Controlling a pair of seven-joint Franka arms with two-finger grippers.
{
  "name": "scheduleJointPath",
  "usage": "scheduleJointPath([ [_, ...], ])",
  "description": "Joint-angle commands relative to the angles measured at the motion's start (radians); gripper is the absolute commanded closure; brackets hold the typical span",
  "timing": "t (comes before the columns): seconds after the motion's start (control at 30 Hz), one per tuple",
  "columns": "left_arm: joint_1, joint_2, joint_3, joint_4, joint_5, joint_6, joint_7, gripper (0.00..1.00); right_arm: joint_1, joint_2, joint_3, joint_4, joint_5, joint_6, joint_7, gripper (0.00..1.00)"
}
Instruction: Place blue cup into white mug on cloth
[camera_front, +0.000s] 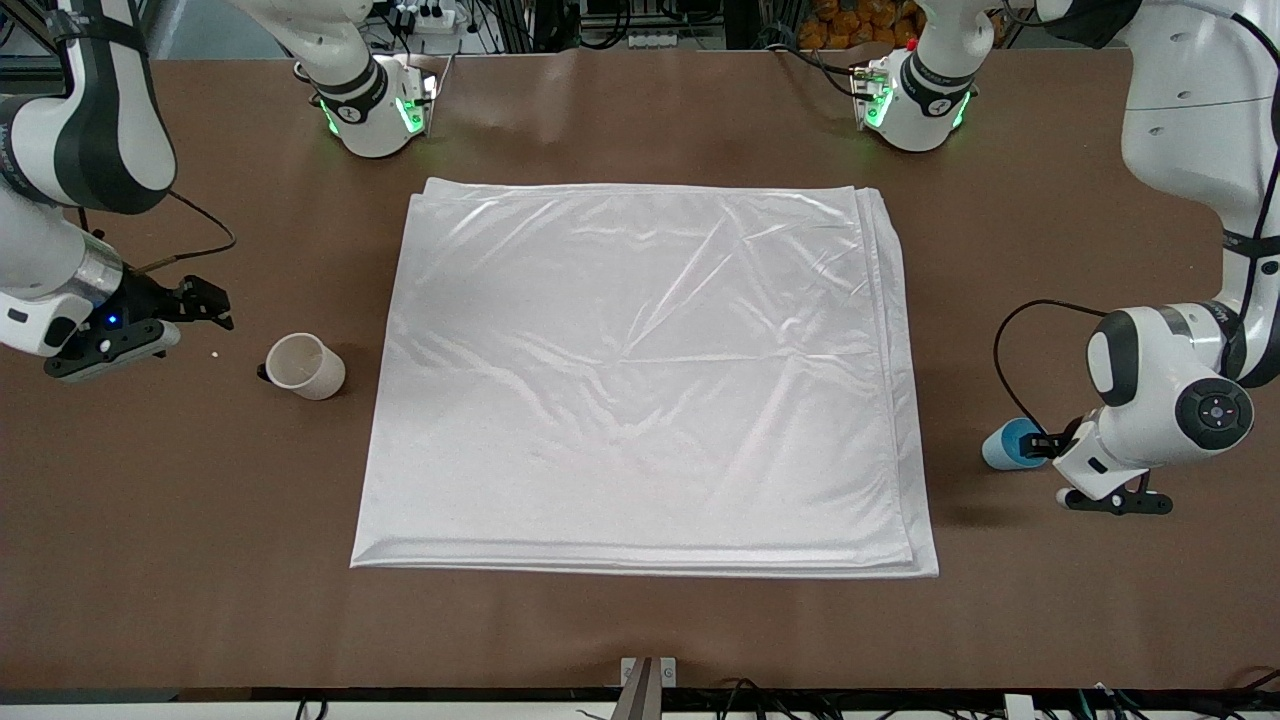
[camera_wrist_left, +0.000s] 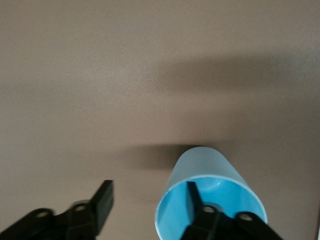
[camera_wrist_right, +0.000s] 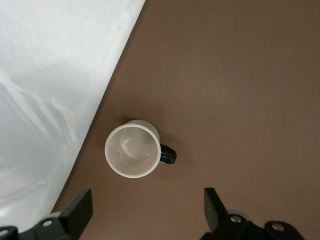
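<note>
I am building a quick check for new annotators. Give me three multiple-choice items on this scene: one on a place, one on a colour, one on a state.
1. Where does the white mug stand?
A. on the cloth
B. on the bare table beside the cloth, toward the right arm's end
C. inside the blue cup

2. What colour is the mug's handle?
A. dark
B. red
C. white

3. How does the left gripper stand at the blue cup?
A. shut tight above it
B. open, one finger inside the cup and one outside its wall
C. open over the cloth

Answers:
1 B: the front view shows it on brown table, off the cloth, near the open right gripper.
2 A: the right wrist view shows a dark handle.
3 B: the left wrist view shows one finger within the rim.
</note>
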Motion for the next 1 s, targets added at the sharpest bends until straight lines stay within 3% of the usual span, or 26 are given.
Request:
scheduleJointPath([
  [0.0,-0.009,0.003,-0.002,0.011,-0.01,0.003,-0.056,1.0,-0.042,0.027,0.006,-0.004,-0.014,0.031,-0.153,0.01],
  [0.43,-0.012,0.001,-0.028,0.009,-0.017,0.003,-0.087,1.0,-0.076,0.074,0.005,-0.062,-0.013,0.126,-0.416,0.0],
  [0.73,-0.009,-0.043,-0.039,0.008,-0.017,-0.026,-0.088,1.0,-0.076,0.08,0.005,-0.154,-0.014,0.244,-0.557,0.0],
  [0.97,-0.003,-0.08,-0.048,0.009,-0.017,-0.05,-0.08,1.0,-0.076,0.116,0.003,-0.161,-0.033,0.269,-0.661,0.0],
])
